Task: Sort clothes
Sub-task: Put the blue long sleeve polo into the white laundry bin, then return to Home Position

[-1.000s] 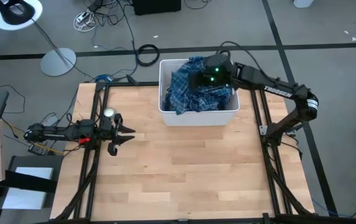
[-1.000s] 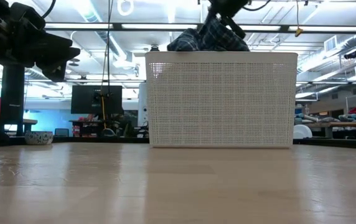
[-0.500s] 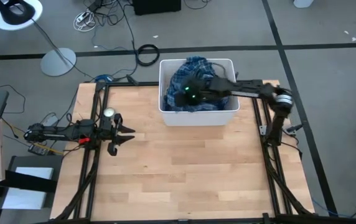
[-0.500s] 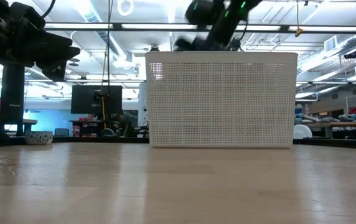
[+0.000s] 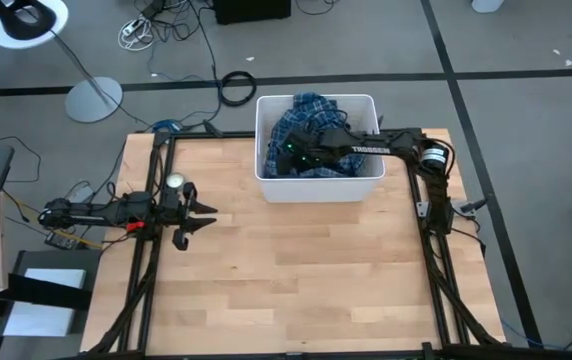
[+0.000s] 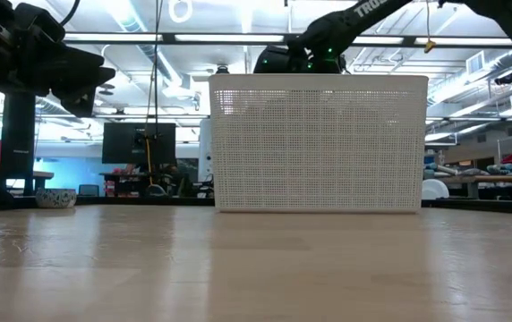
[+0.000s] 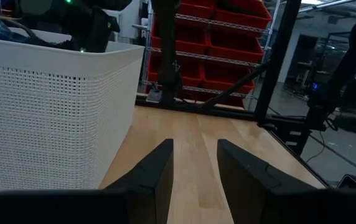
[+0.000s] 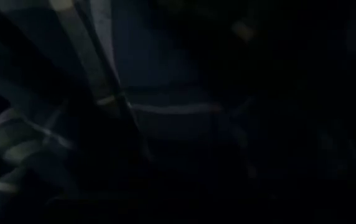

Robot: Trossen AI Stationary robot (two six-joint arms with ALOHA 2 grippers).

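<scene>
black arms; white trossen lettering on right arm (image 5: 371,150); green leds

Bin (image 5: 318,186): white plastic, walls finely perforated, matt. Plaid shirt (image 5: 304,112): soft woven cloth, crumpled. Table (image 5: 286,280): light wood planks, smooth, slight sheen. Left gripper (image 7: 195,177) fingers (image 7: 155,176): dark matt plastic.

Workshop: red parts bins (image 7: 228,34), shelving, strip lights (image 6: 238,38)
</scene>
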